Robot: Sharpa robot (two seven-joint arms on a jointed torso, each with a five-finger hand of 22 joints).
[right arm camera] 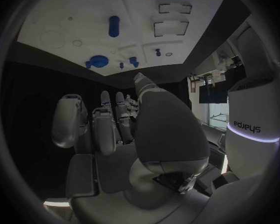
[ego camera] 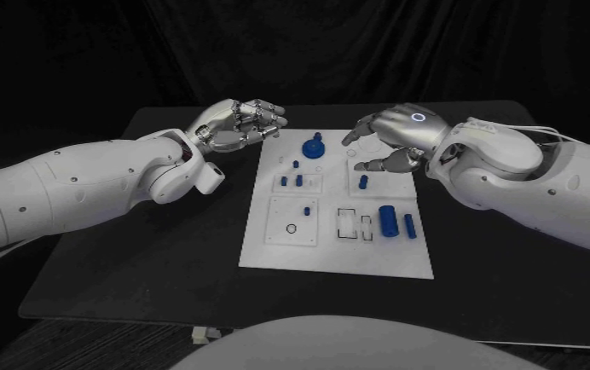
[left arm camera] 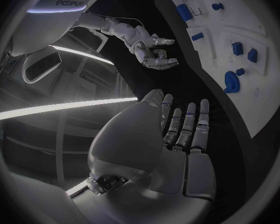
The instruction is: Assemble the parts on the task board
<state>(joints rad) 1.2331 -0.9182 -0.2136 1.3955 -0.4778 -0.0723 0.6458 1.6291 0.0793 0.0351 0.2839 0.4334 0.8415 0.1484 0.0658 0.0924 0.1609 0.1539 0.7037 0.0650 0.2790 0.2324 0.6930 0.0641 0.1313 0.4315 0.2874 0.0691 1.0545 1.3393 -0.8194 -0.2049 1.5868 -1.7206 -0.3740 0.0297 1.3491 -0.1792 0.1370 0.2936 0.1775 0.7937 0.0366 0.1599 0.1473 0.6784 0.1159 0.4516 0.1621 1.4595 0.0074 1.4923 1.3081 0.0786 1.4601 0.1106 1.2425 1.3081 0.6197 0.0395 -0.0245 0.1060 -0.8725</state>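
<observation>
The white task board (ego camera: 332, 255) lies in the middle of the black table. On it, a round blue knob (ego camera: 314, 147) stands at the far edge. Small blue pegs (ego camera: 299, 181) sit below the knob. A large blue cylinder (ego camera: 387, 220) and a thinner bar (ego camera: 408, 227) lie at the right. My left hand (ego camera: 240, 124) hovers off the board's far left corner; its palm (left arm camera: 177, 134) holds nothing and its fingers are apart. Over the board's far right corner my right hand (ego camera: 394, 135) hangs with fingers spread downward, also holding nothing (right arm camera: 127, 129).
Bare black table (ego camera: 147, 259) surrounds the board on the left, right and near sides. A dark curtain hangs behind the table. In the right wrist view the board (right arm camera: 140, 15) shows a blue peg (right arm camera: 114, 26) and the knob (right arm camera: 99, 61).
</observation>
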